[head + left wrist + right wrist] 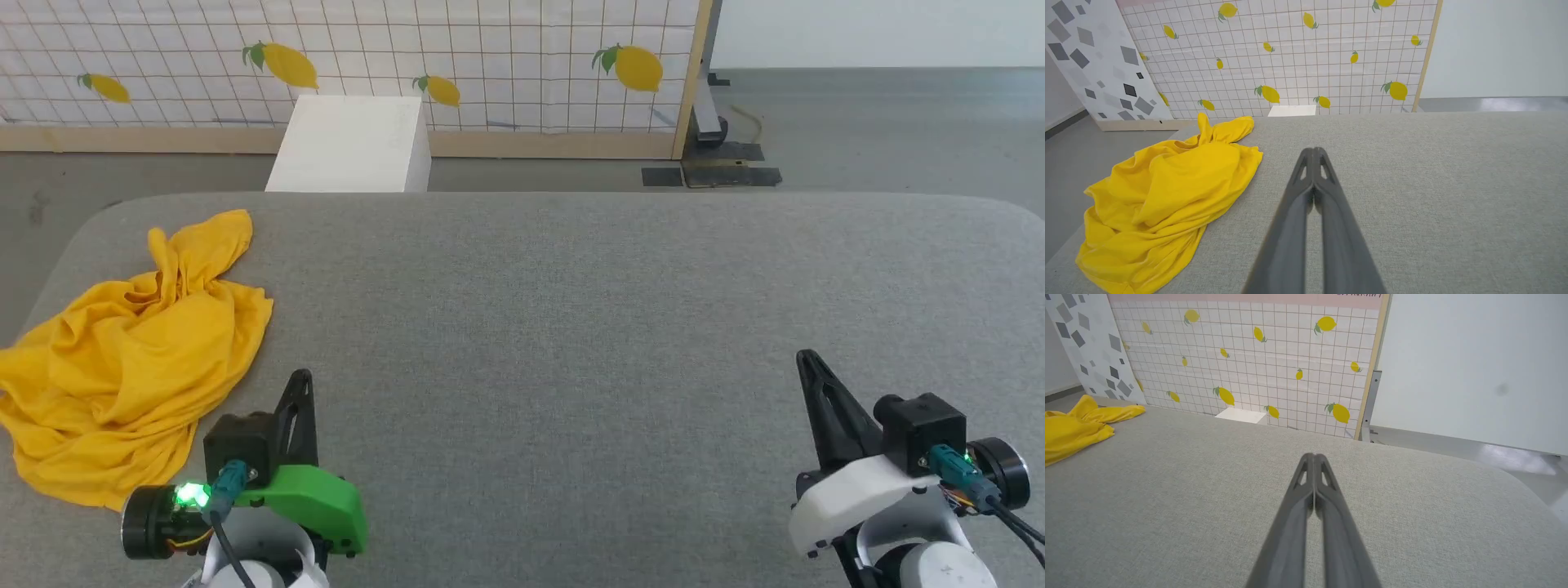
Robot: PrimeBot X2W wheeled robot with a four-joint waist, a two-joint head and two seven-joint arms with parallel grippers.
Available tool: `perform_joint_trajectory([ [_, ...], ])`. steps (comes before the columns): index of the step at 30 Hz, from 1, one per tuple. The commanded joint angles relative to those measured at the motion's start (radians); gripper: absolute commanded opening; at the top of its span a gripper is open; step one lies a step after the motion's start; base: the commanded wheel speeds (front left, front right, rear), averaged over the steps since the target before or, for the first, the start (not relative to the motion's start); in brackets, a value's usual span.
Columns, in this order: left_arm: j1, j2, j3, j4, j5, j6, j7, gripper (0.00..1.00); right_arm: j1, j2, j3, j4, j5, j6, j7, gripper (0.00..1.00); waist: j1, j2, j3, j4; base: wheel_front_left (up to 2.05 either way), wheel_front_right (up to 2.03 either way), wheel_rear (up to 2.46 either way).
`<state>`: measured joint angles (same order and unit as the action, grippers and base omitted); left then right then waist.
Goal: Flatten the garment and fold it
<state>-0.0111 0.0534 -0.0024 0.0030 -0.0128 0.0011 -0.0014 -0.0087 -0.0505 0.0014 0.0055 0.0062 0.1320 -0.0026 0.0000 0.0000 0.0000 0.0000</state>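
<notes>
Progress is judged as nil: the garment [122, 359] is seen crumpled in a heap at the left end of the grey surface [571, 327], near the left gripper [302, 379]. That gripper and the right gripper [807, 358] are pressed together, empty; flattening and folding are yet to be done.

I see the counter [571, 327] bare across its middle and right, free room to pass; the only obstacle is the shirt [122, 359] heaped at its left edge, near my left hand [302, 380]
</notes>
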Motion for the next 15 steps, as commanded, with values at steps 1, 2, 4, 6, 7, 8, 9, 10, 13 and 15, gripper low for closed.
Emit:
perform_joint_trajectory([
  [1, 0.011, -0.003, 0.002, -0.003, 0.013, -0.001, 0.001, 0.00, 0.009, 0.000, -0.001, -0.005, -0.006, -0.001, 0.003, 0.00, 0.0000, 0.0000, 0.000, 0.000, 0.00, 0.00, 0.00],
  [2, 0.011, -0.003, 0.002, -0.003, 0.013, -0.001, 0.001, 0.00, 0.009, 0.000, -0.001, -0.005, -0.006, -0.001, 0.003, 0.00, 0.0000, 0.0000, 0.000, 0.000, 0.00, 0.00, 0.00],
  [4, 0.011, -0.003, 0.002, -0.003, 0.013, -0.001, 0.001, 0.00, 0.009, 0.000, -0.001, -0.005, -0.006, -0.001, 0.003, 0.00, 0.0000, 0.0000, 0.000, 0.000, 0.00, 0.00, 0.00],
  [6, 0.011, -0.003, 0.002, -0.003, 0.013, -0.001, 0.001, 0.00, 0.009, 0.000, -0.001, -0.005, -0.006, -0.001, 0.003, 0.00, 0.0000, 0.0000, 0.000, 0.000, 0.00, 0.00, 0.00],
  [7, 0.011, -0.003, 0.002, -0.003, 0.013, -0.001, 0.001, 0.00, 0.009, 0.000, -0.001, -0.005, -0.006, -0.001, 0.003, 0.00, 0.0000, 0.0000, 0.000, 0.000, 0.00, 0.00, 0.00],
  [8, 0.011, -0.003, 0.002, -0.003, 0.013, -0.001, 0.001, 0.00, 0.009, 0.000, -0.001, -0.005, -0.006, -0.001, 0.003, 0.00, 0.0000, 0.0000, 0.000, 0.000, 0.00, 0.00, 0.00],
  [9, 0.011, -0.003, 0.002, -0.003, 0.013, -0.001, 0.001, 0.00, 0.009, 0.000, -0.001, -0.005, -0.006, -0.001, 0.003, 0.00, 0.0000, 0.0000, 0.000, 0.000, 0.00, 0.00, 0.00],
  [10, 0.011, -0.003, 0.002, -0.003, 0.013, -0.001, 0.001, 0.00, 0.009, 0.000, -0.001, -0.005, -0.006, -0.001, 0.003, 0.00, 0.0000, 0.0000, 0.000, 0.000, 0.00, 0.00, 0.00],
  [13, 0.011, -0.003, 0.002, -0.003, 0.013, -0.001, 0.001, 0.00, 0.009, 0.000, -0.001, -0.005, -0.006, -0.001, 0.003, 0.00, 0.0000, 0.0000, 0.000, 0.000, 0.00, 0.00, 0.00],
  [15, 0.011, -0.003, 0.002, -0.003, 0.013, -0.001, 0.001, 0.00, 0.009, 0.000, -0.001, -0.005, -0.006, -0.001, 0.003, 0.00, 0.0000, 0.0000, 0.000, 0.000, 0.00, 0.00, 0.00],
])
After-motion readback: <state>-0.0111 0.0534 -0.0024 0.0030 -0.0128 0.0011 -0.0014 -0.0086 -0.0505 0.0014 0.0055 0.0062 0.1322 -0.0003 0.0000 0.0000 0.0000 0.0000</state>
